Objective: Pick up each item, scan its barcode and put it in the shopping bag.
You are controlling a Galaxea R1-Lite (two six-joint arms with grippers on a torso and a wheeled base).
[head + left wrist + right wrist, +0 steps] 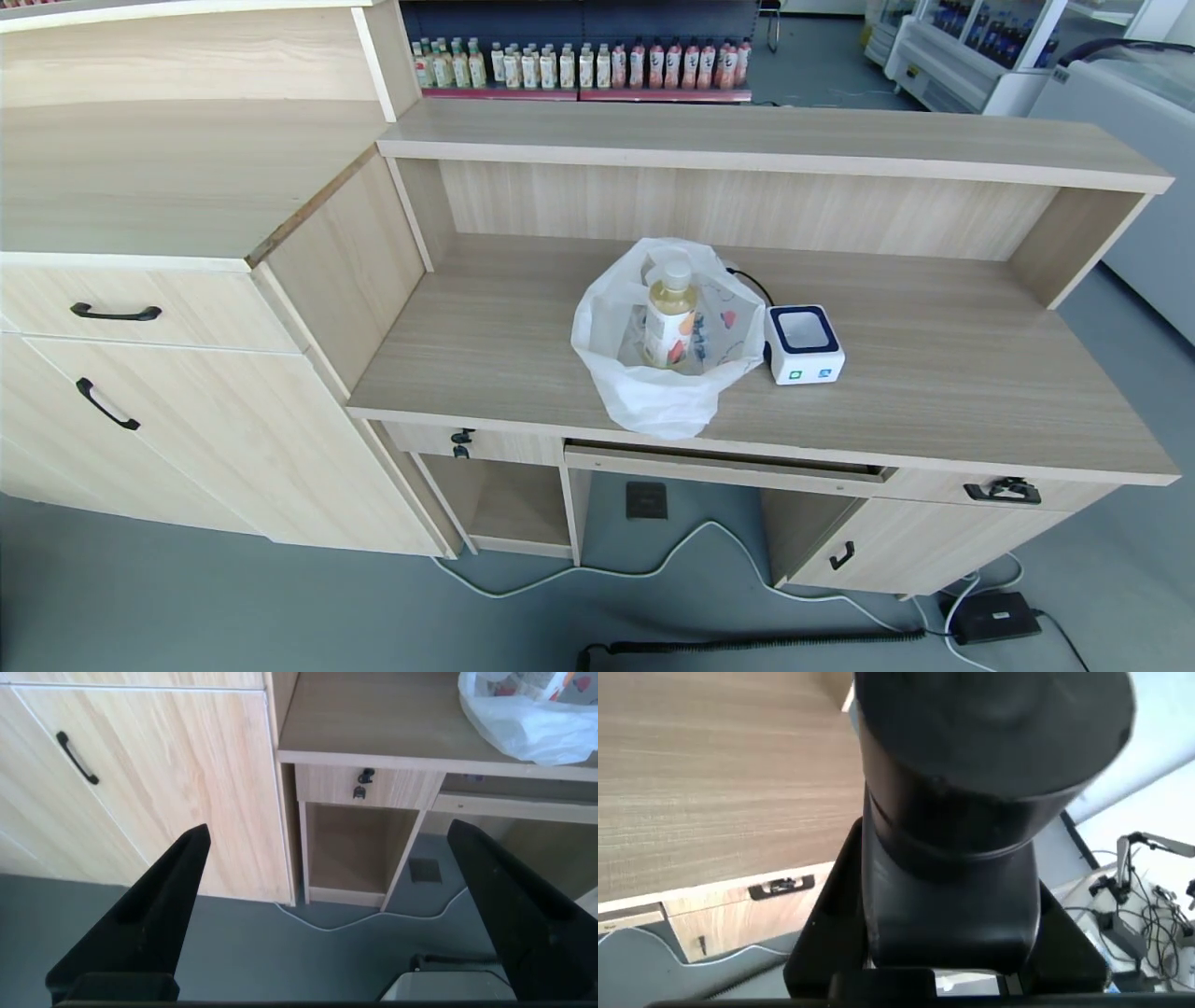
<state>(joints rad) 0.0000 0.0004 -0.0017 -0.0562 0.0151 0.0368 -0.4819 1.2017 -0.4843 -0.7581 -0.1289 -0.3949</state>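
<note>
While the left gripper gapes, the bottle stands in the bag.

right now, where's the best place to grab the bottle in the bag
Probably the neck just under the cap, coming from above: the bottle stands upright inside the open shopping bag, whose plastic walls wrap its body.
</note>
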